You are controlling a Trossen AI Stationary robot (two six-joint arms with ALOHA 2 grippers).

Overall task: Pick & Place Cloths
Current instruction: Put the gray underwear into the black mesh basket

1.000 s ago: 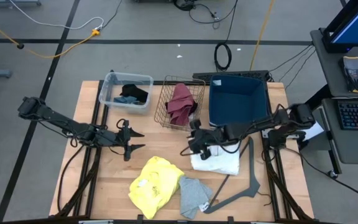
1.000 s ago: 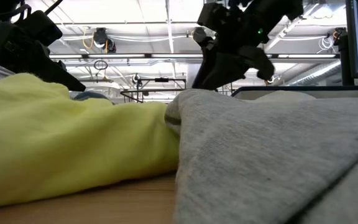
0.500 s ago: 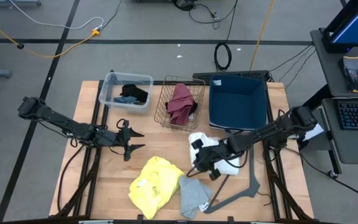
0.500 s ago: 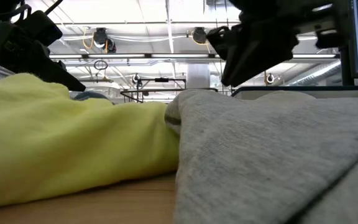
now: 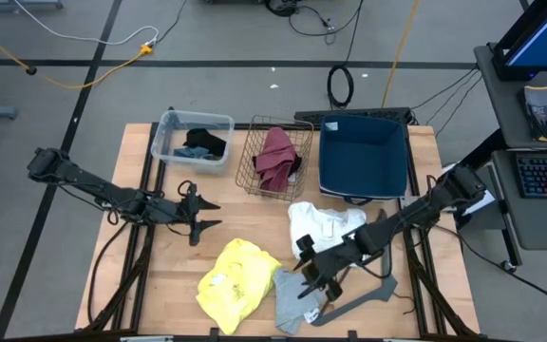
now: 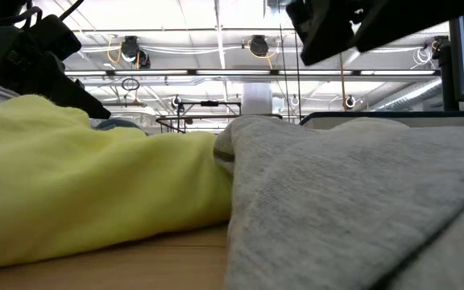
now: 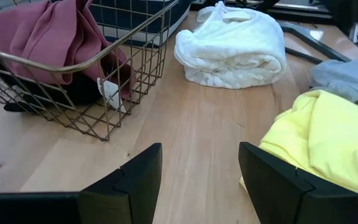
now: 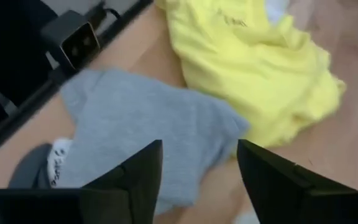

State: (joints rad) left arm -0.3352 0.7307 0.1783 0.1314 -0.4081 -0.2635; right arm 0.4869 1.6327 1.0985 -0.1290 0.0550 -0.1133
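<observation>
Pale wood shows bare across the left and centre of the table (image 5: 245,223), the widest open stretch; along its upper edge in the high view stand three containers in a row: a clear plastic bin (image 5: 193,140), a wire basket (image 5: 273,157) and a dark blue tub (image 5: 364,157). We count seven cloths in sight: a black one (image 5: 207,140) and a teal-blue one (image 5: 194,152) in the bin, a maroon one and another black one in the basket, a white one (image 5: 323,228) right of centre, and, touching each other at the lower edge, a yellow one (image 5: 235,277) and a grey one (image 5: 295,297). One grey hanger-like bar (image 5: 373,285) lies at lower right. The right gripper (image 5: 310,275) reaches from the right edge down over the grey cloth, its fingers spread and holding nothing. The left gripper (image 5: 207,215) hovers left of centre over bare wood, fingers apart, empty.
</observation>
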